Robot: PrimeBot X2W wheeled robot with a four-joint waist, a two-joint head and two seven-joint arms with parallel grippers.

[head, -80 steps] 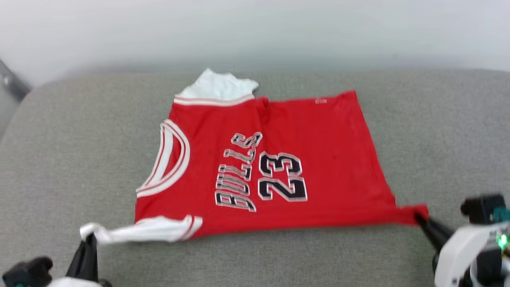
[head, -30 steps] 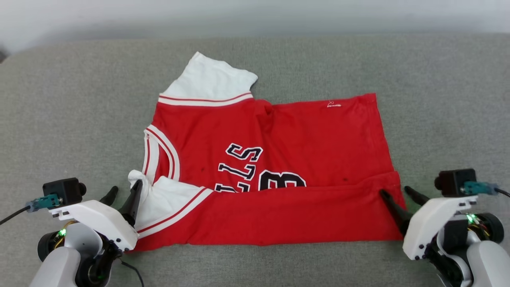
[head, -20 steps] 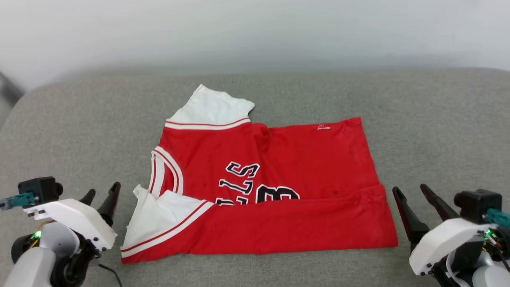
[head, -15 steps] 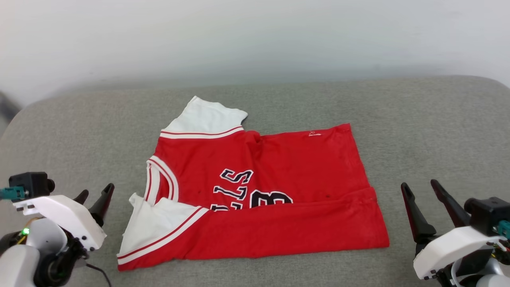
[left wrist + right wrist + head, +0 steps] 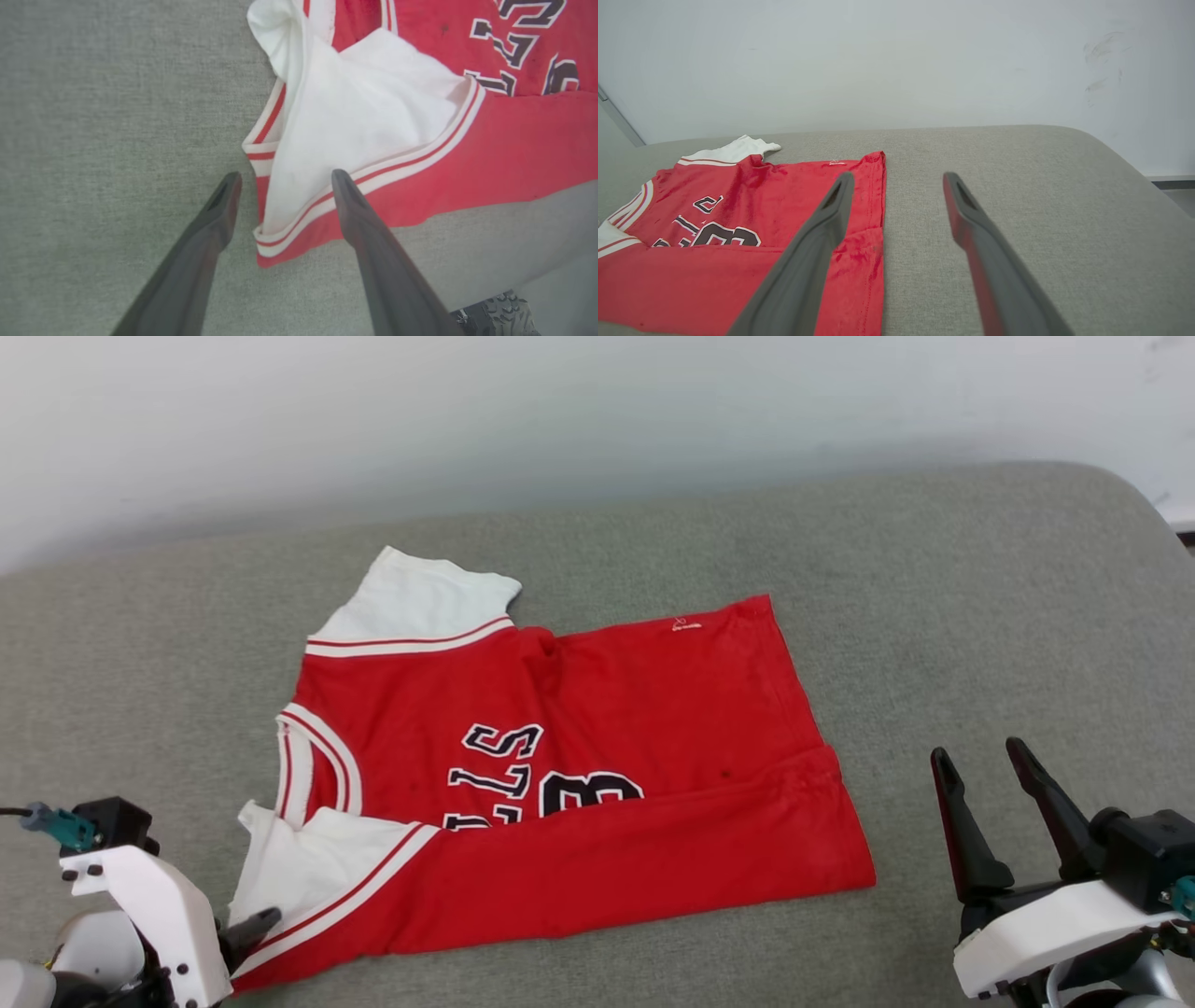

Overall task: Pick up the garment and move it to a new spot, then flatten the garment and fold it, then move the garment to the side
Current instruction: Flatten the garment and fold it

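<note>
So the red garment (image 5: 597,709) lies flat mid grey cushion (image 5: 934,569), with its near edge folded up over the lettering. The left hand (image 5: 282,179) is spread wide at the near-left sleeve corner, grasping nothing. The right hand (image 5: 899,179) is released too, just right of the hem.

You have bare grey cushion (image 5: 980,616) right of the red jersey (image 5: 653,709); a pale wall (image 5: 560,411) closes the far edge.
</note>
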